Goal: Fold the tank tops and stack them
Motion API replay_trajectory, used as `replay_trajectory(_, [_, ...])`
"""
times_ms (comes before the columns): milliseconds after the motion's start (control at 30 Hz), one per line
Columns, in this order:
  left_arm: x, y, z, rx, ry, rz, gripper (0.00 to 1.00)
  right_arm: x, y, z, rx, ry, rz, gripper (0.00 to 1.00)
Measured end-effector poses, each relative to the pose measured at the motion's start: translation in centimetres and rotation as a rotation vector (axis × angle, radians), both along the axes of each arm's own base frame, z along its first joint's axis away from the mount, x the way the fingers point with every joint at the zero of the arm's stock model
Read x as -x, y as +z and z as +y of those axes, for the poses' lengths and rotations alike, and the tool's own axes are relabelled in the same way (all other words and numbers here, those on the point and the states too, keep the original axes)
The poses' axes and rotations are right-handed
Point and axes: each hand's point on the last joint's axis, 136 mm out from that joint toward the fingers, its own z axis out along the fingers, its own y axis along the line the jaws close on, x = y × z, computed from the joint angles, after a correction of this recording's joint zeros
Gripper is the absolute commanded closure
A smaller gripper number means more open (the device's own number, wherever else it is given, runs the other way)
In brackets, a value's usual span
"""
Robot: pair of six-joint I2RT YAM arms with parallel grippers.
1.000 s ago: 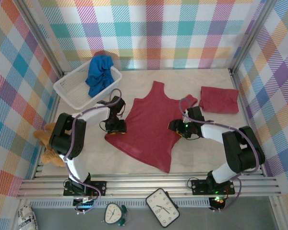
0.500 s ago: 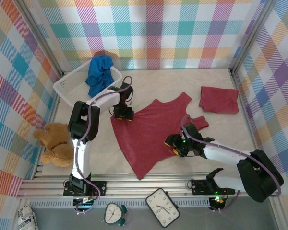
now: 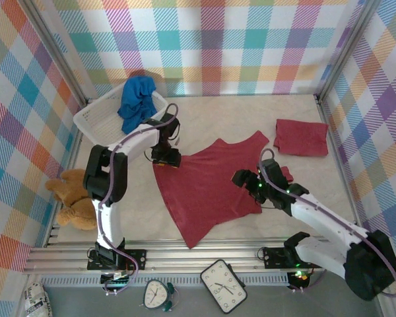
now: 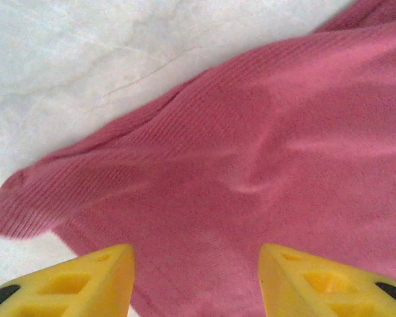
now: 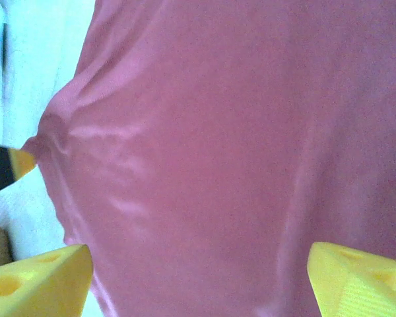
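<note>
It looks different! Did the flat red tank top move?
Yes. The flat red tank top turned: its straps now point toward the folded red tank top.

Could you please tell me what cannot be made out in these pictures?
Blue top, top view: bunched in the basket, so its own folds hide its shape.
Red top, top view: the right arm covers one strap; both wrist views cut it off at the edges.
Folded top, top view: lower layers hidden.
Teddy, top view: partly behind the left arm.
</note>
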Motion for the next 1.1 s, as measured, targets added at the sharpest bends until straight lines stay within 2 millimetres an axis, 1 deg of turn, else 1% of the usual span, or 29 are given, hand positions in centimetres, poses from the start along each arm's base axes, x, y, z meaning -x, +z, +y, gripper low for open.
replay_trajectory(33, [0.1, 0.1, 0.1, 0.007, 0.004, -0.005, 0.48, -0.5, -0.7, 0.0, 0.01, 0.017, 0.009, 0.15])
replay_trajectory(100, [0.2, -0.4, 0.3, 0.016, 0.009, -0.002, 0.48, -1.2, -2.4, 0.1, 0.028, 0.055, 0.047, 0.16])
replay_trajectory(200, [1.0, -2.3, 0.8, 0.016, 0.021, 0.044, 0.48, -1.5, -4.6, 0.8, 0.031, 0.111, 0.11, 0.2])
replay_trajectory(267, [1.3, -3.5, 1.4, 0.01, 0.033, 0.073, 0.49, -1.2, -5.7, 1.4, 0.016, 0.142, 0.144, 0.22])
replay_trajectory(300, [1.4, -3.9, 1.7, 0.005, 0.038, 0.082, 0.49, -1.2, -5.8, 1.7, 0.005, 0.151, 0.149, 0.22])
replay_trajectory(367, [1.3, -4.0, 2.1, 0.004, 0.047, 0.084, 0.49, -1.2, -5.6, 2.2, -0.018, 0.163, 0.14, 0.22])
replay_trajectory(433, [1.2, -4.0, 2.5, 0.002, 0.054, 0.084, 0.48, -0.6, -5.8, 2.7, -0.027, 0.177, 0.147, 0.22])
replay_trajectory(500, [1.3, -4.0, 2.9, -0.01, 0.057, 0.088, 0.48, 0.3, -5.8, 3.2, -0.041, 0.19, 0.155, 0.22])
replay_trajectory(567, [1.5, -4.1, 3.5, -0.036, 0.056, 0.099, 0.48, 1.7, -5.8, 3.6, -0.062, 0.197, 0.171, 0.22])
replay_trajectory(700, [1.9, -4.1, 4.0, -0.054, 0.045, 0.116, 0.48, 4.0, -5.6, 3.0, -0.077, 0.168, 0.206, 0.21])
replay_trajectory(767, [1.8, -3.9, 3.8, -0.043, 0.042, 0.117, 0.48, 4.4, -5.2, 2.3, -0.048, 0.154, 0.205, 0.19])
replay_trajectory(833, [1.4, -3.3, 3.6, -0.035, 0.034, 0.106, 0.48, 4.0, -4.3, 1.9, -0.009, 0.16, 0.178, 0.18])
replay_trajectory(900, [0.6, -2.3, 3.3, -0.028, 0.016, 0.085, 0.48, 2.6, -2.5, 2.2, 0.026, 0.207, 0.097, 0.18])
replay_trajectory(933, [0.1, -1.8, 3.1, -0.023, 0.006, 0.069, 0.48, 1.6, -1.2, 2.5, 0.044, 0.243, 0.034, 0.17])
replay_trajectory(967, [-0.4, -1.2, 3.1, -0.022, -0.007, 0.054, 0.48, 0.4, 0.3, 2.9, 0.07, 0.287, -0.038, 0.17])
replay_trajectory(1067, [-1.4, 0.0, 3.1, -0.029, -0.065, 0.011, 0.48, -3.1, 3.8, 4.2, 0.144, 0.428, -0.239, 0.18])
replay_trajectory(1100, [-1.5, 0.2, 3.2, -0.036, -0.088, 0.006, 0.48, -4.2, 4.5, 4.6, 0.164, 0.473, -0.29, 0.18])
